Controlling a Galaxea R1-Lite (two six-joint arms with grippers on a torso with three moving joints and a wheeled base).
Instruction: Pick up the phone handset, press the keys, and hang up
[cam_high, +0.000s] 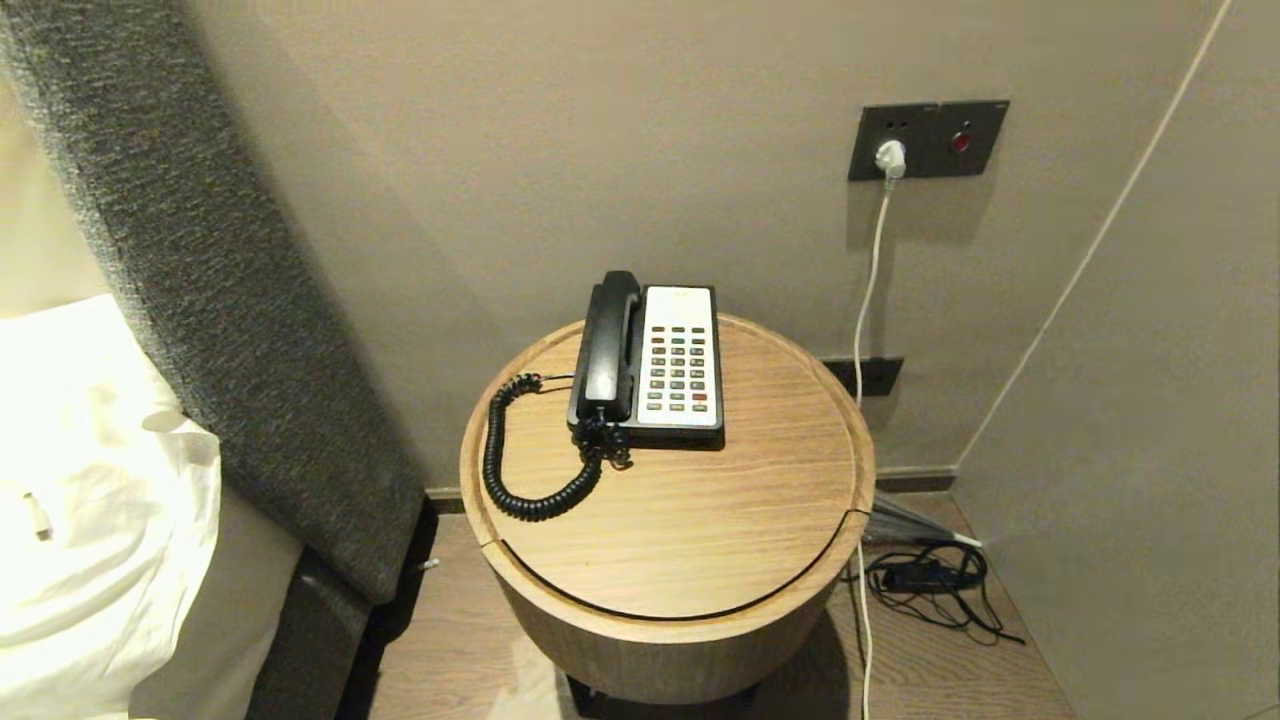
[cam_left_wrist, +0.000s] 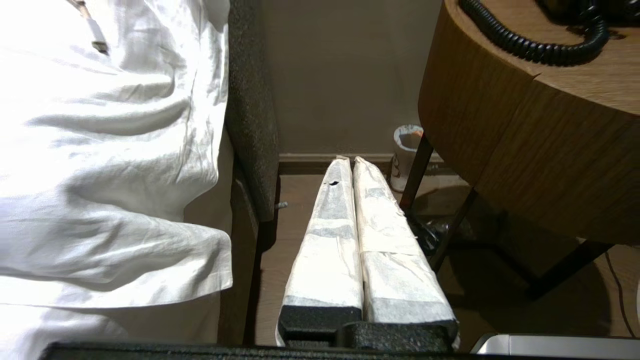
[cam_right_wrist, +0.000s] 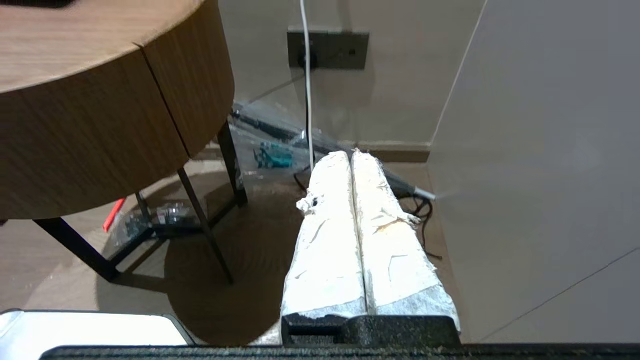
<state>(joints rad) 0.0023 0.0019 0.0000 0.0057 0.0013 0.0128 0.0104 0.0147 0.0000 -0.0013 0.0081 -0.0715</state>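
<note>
Round wooden bedside table (cam_high: 700, 540) seen nearest in head view, neither arm in that shot. Phone handset (cam_high: 609, 345) cradled on left side of black-and-white phone base (cam_high: 655, 432), toward back of tabletop. Keys (cam_high: 677, 368) set in white faceplate just right of handset. Coiled cord (cam_high: 520, 470) looped across tabletop at left. Left gripper (cam_left_wrist: 349, 161) held low between bed (cam_left_wrist: 100, 150) and table, wrapped fingers pressed together, nothing pinched. Right gripper (cam_right_wrist: 350, 153) low beside table's right, fingers likewise pressed together, empty.
</note>
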